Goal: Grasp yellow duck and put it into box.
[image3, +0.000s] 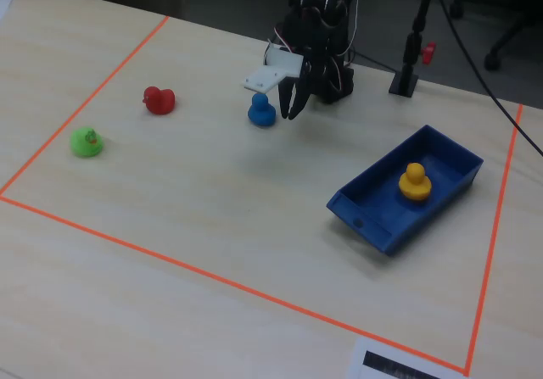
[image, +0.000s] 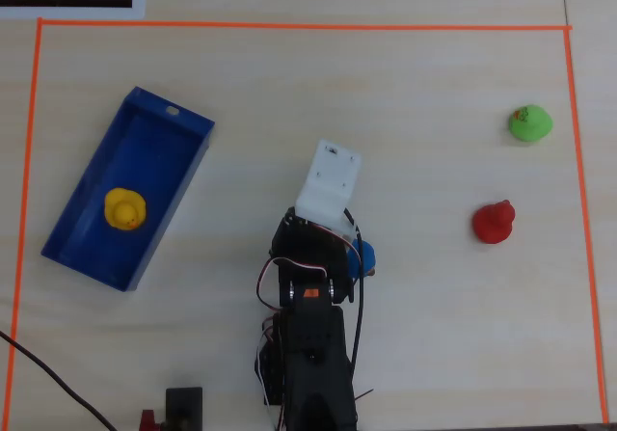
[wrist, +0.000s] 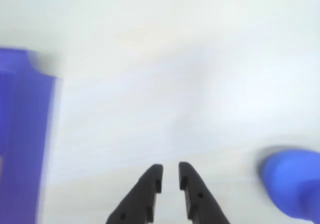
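Observation:
The yellow duck (image: 125, 208) sits upright inside the dark-blue box (image: 183, 175) at the left of the overhead view. In the fixed view the duck (image3: 414, 181) is in the box (image3: 373, 226) at the right. My gripper (image3: 291, 108) hangs above the table near the arm's base, well apart from the box. In the wrist view the gripper (wrist: 170, 171) is empty, its jaws nearly together with a narrow gap, and a box wall (wrist: 20, 134) shows blurred at the left. In the overhead view the white wrist mount (image: 328, 185) hides the jaws.
A blue duck (image3: 261, 112) stands right beside the gripper and shows in the wrist view (wrist: 292, 184) at the lower right. A red duck (image: 494, 222) and a green duck (image: 529, 122) stand at the right. Orange tape (image: 289, 26) frames the work area.

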{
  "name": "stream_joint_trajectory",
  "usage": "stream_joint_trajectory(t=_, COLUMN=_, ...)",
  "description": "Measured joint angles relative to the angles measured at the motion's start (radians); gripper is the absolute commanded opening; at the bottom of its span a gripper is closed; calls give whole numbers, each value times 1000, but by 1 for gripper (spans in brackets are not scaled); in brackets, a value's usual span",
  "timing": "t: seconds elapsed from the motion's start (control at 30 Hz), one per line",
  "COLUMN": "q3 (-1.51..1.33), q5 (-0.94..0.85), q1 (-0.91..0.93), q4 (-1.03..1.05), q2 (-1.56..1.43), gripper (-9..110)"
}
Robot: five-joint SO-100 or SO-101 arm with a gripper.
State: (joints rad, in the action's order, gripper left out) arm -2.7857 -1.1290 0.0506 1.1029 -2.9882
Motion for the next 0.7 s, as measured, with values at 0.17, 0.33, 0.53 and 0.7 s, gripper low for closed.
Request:
stream_joint_trajectory(t=0.17, q3=-209, q5=-35, q1=14, q4=31, q2=-150, gripper=0)
stream_joint_trajectory(t=0.33, q3=-330, q5=-46, q1=15, q4=147, q2=-291, gripper=0)
stream_joint_trajectory(t=0.53, q3=-330, q5=-51, q1=15, q4=173, q2=-324, gripper=1)
stream_joint_trajectory(t=0.7, q3=-330, q5=-51, q1=15, q4=173, q2=-324, gripper=1)
